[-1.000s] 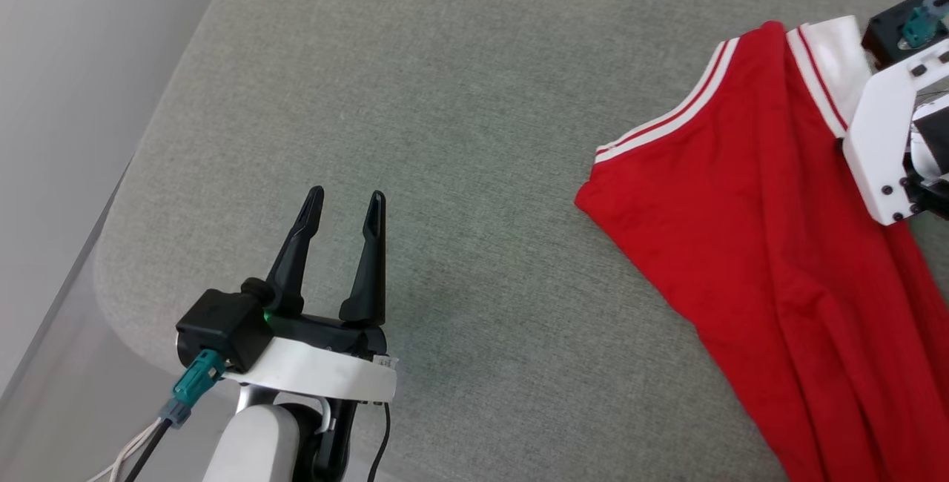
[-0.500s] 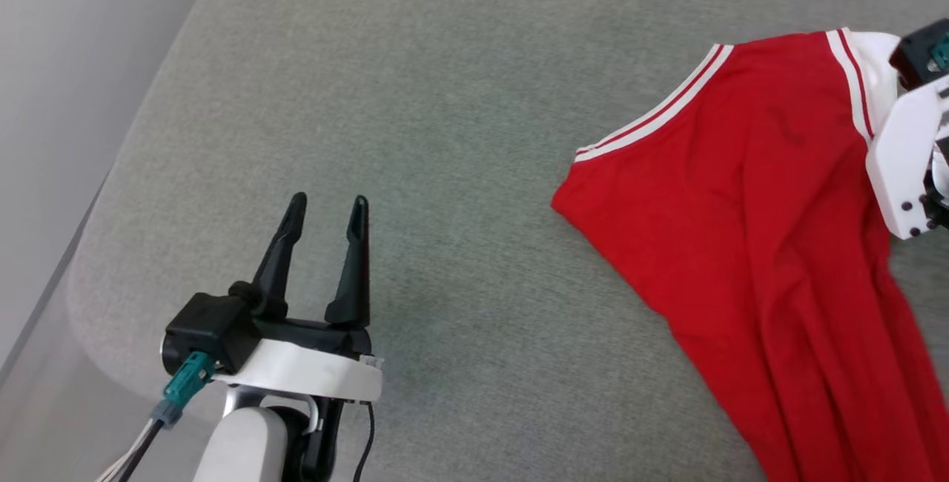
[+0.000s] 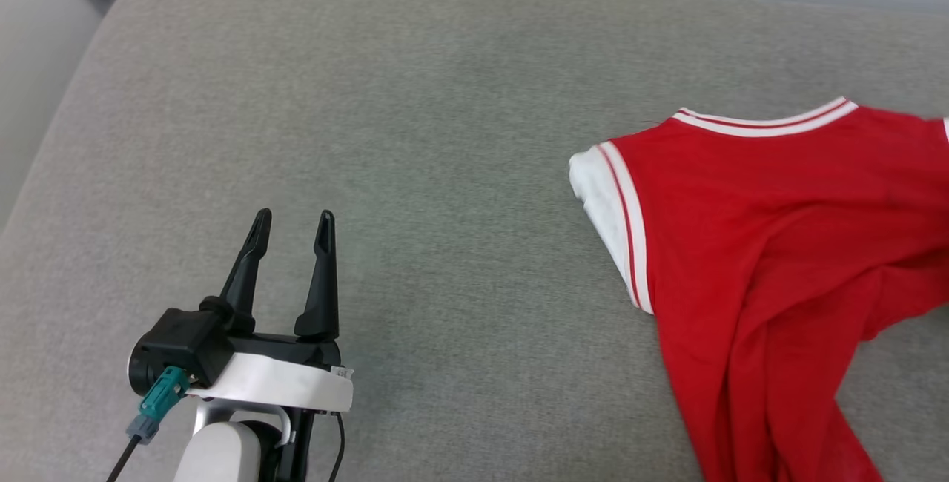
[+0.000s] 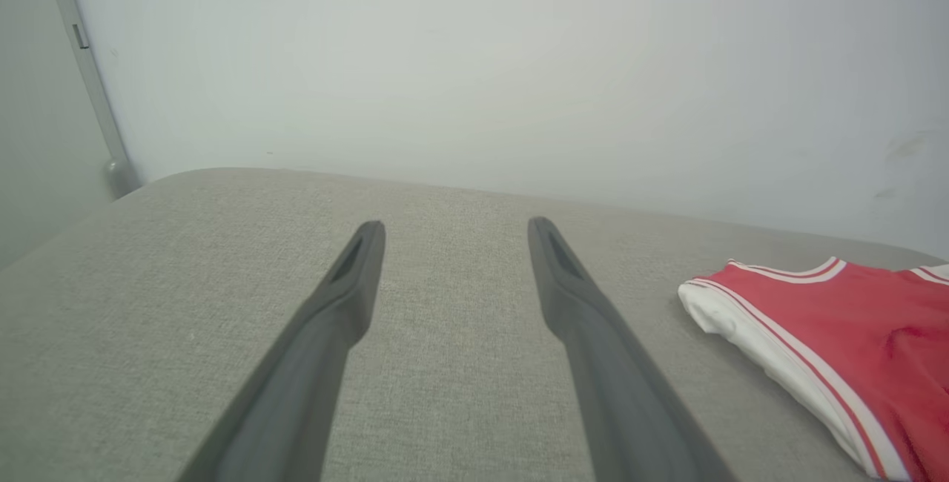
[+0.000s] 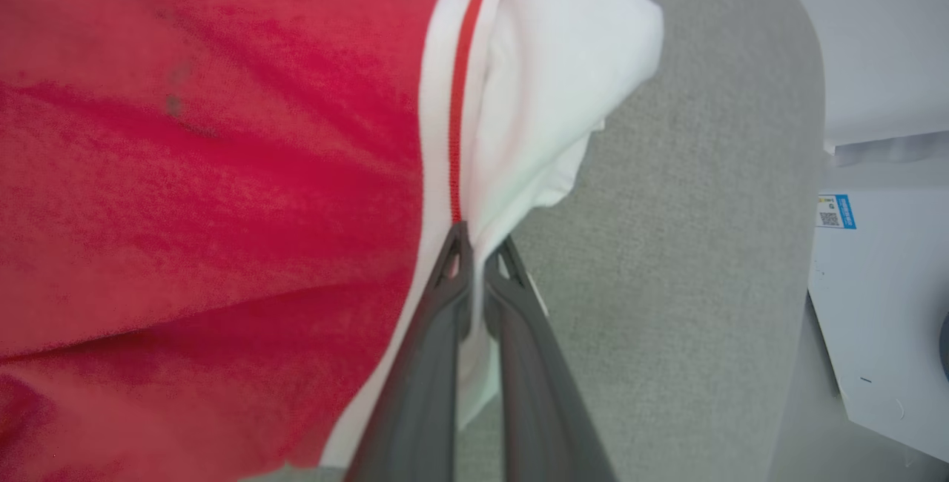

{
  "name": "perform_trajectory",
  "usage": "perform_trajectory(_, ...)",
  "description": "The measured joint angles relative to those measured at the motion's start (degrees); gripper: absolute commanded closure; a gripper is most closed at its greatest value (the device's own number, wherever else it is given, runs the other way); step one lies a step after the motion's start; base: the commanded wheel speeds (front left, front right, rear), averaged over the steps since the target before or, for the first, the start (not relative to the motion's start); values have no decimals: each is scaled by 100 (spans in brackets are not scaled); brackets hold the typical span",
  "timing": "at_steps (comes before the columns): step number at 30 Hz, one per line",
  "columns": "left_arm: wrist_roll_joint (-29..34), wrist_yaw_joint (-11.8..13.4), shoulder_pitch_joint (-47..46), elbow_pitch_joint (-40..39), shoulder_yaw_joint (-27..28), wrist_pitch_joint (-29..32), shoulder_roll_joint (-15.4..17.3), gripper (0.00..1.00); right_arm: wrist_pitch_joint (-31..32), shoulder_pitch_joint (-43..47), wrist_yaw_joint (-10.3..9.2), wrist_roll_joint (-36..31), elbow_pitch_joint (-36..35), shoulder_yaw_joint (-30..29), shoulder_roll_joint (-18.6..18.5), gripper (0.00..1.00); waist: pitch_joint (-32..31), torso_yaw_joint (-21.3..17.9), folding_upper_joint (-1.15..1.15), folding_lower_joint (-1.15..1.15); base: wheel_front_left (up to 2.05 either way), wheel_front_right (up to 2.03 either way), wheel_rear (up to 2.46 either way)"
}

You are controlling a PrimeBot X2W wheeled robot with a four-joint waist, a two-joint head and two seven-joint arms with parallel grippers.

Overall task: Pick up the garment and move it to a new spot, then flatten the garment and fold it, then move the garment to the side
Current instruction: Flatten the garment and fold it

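Creased red shirt (image 3: 778,208) on woven grey cushion (image 3: 445,133), striped seam clamped in right tool (image 5: 482,237); left tool (image 3: 294,216) spread, eight o'clock.

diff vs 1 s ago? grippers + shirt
Right gripper has shut and now pinches the garment at the striped seam of a white sleeve. The garment has re-draped: in the head view a white sleeve now shows at its left edge. The head camera also panned. Left gripper unchanged: open, empty, above the grey cushion.

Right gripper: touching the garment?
Touching. The right wrist view shows the right gripper shut on the garment, with white fabric pinched between its fingers beside the red stripe.
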Motion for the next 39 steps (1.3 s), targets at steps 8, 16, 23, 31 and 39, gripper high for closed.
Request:
perform_trajectory(8,45,-13,-7,64,43,0,57,0,-313,482,0,-571,186,-922,599,0,-107,-384,0,0,0,0,0)
perform_trajectory(16,29,-30,-8,94,186,0,105,0,-1348,490,0,-956,-301,-1280,1127,0,-318,-720,0,0,0,0,0)
perform_trajectory(23,22,-31,39,35,249,0,120,0,-2892,965,0,-873,-1503,-1448,1788,0,-542,-1122,0,-1,0,0,0)
perform_trajectory(31,-130,-33,142,130,204,0,168,0,-4419,2074,-1,-879,-2975,-1928,2988,0,-650,-1611,0,-1,0,0,0)
perform_trajectory(39,-635,-37,-447,167,-619,761,750,0,-4741,2404,-1,-977,-3673,-2248,3444,0,-412,-1945,0,-1,0,0,0)
